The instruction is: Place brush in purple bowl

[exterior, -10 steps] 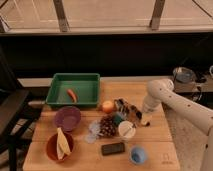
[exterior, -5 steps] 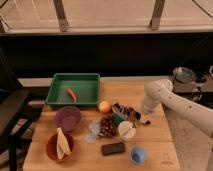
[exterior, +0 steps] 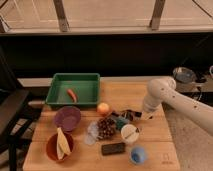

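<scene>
The purple bowl (exterior: 67,118) sits at the left of the wooden table, with nothing in it. My gripper (exterior: 129,116) is a little above the table right of centre, on the end of the white arm (exterior: 160,95). It is shut on the brush (exterior: 120,115), a slim dark stick that pokes out to the left of the fingertips and lies low over the table. An orange fruit (exterior: 103,108) and a dark brown cluster (exterior: 106,127) lie between the brush and the purple bowl.
A green tray (exterior: 56,92) holding an orange item stands at the back left. A red-brown bowl (exterior: 50,148) with a yellow thing sits front left. Near the front are a white cup (exterior: 130,134), a black slab (exterior: 113,148) and a blue cup (exterior: 138,155). A chair stands at the left.
The gripper has risen a little from the table and its fingers have closed around the brush. The orange fruit has moved slightly left and the white cup slightly to the front right.
</scene>
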`<state>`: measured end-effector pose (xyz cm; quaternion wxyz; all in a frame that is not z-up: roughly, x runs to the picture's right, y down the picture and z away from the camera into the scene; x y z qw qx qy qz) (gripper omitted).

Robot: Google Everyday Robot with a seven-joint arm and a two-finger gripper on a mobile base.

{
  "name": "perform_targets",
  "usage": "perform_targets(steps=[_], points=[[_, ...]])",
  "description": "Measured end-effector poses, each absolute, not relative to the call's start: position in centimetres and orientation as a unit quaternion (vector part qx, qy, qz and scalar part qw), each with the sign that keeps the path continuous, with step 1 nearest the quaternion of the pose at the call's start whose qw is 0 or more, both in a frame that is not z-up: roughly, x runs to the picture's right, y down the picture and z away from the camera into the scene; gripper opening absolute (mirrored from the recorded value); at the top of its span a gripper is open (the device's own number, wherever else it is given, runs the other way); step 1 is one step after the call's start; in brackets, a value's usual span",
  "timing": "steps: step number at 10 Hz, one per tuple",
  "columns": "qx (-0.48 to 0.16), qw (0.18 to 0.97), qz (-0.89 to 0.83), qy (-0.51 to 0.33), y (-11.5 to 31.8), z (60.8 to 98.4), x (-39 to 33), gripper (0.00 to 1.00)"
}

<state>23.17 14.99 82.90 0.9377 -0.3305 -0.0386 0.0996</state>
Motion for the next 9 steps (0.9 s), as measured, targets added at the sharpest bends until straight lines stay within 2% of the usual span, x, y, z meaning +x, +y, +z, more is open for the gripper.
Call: perform_targets(steps=[5, 9], points=[[-0.286, 0.951, 0.078, -0.083, 8.8, 80.8, 19.7, 0.0], [-0.259, 0.958, 0.047, -0.116, 5.9, 78.1, 17.0, 0.0]])
